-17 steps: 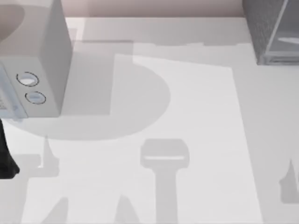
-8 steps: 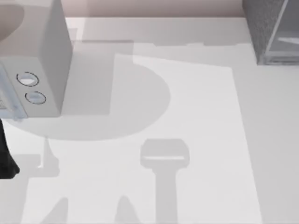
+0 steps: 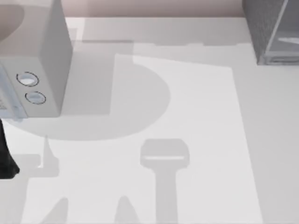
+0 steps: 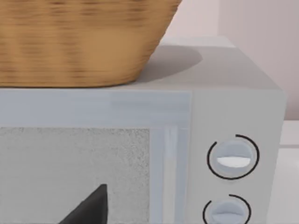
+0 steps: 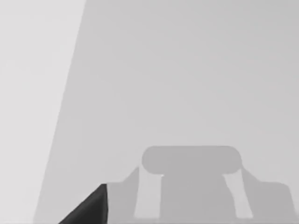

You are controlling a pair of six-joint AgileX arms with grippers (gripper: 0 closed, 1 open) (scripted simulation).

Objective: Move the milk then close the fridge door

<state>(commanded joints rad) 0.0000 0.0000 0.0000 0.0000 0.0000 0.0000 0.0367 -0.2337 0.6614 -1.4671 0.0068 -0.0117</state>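
Right gripper (image 5: 89, 208) appears as a dark wedge above bare table (image 3: 201, 107), with its own broad shadow cast on the surface ahead of it; whether it is open or closed cannot be told, and nothing can be seen in its hold. One change from a second ago: a grey shadow that lay at the table's right edge in the top view is gone, which suggests the right arm has shifted, perhaps toward the fridge. Left gripper (image 4: 89, 208), likewise a dark wedge of unknown opening, faces the front of a large pale box (image 3: 44, 56) with two round dials (image 3: 27, 79) at the table's left side, and the left arm (image 3: 6, 158) sits at that left edge exactly as before. A woven basket (image 4: 79, 42) rests on top of the box. At the table's far right corner stands the dark speckled cabinet (image 3: 259, 23), with the fridge door (image 3: 282, 32) a pale glassy panel against it; how far ajar it stands is unclear. Where the milk is cannot be told, so both steps look unfinished. Between the arms and the cabinet nothing lies on the table.
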